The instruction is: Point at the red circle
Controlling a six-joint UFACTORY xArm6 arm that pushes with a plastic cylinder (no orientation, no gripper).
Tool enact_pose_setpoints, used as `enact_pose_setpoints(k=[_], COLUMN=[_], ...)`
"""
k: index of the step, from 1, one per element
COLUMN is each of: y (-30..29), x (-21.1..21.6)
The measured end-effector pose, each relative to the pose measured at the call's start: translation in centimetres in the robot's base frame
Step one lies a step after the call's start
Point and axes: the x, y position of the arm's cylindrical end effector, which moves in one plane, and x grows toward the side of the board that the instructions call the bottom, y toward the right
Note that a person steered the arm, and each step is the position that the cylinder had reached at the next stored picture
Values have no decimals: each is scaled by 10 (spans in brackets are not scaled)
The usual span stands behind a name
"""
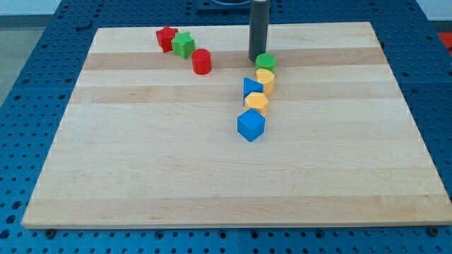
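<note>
My tip (256, 58) touches, seemingly, green circle (265, 61).

You see a pale striped wooden board (141, 162) carrying a red circle (201, 61), red star (166, 37), two green blocks (183, 45), two yellow (265, 79), two blue (251, 125).

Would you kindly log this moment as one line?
my tip: beside green circle, on its left | red circle: further left, apart from my tip | pointing: not yet done

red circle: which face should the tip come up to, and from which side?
Its right-hand wall, from the view's right. My tip stands that side, beside the green circle; the red circle has a green block at its upper left.
</note>
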Motion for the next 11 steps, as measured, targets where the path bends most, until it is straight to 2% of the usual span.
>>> enact_pose_setpoints(k=[4, 6, 8, 9, 11], y=[-6, -57, -63, -99, -190], x=[2, -8, 39, 54, 52])
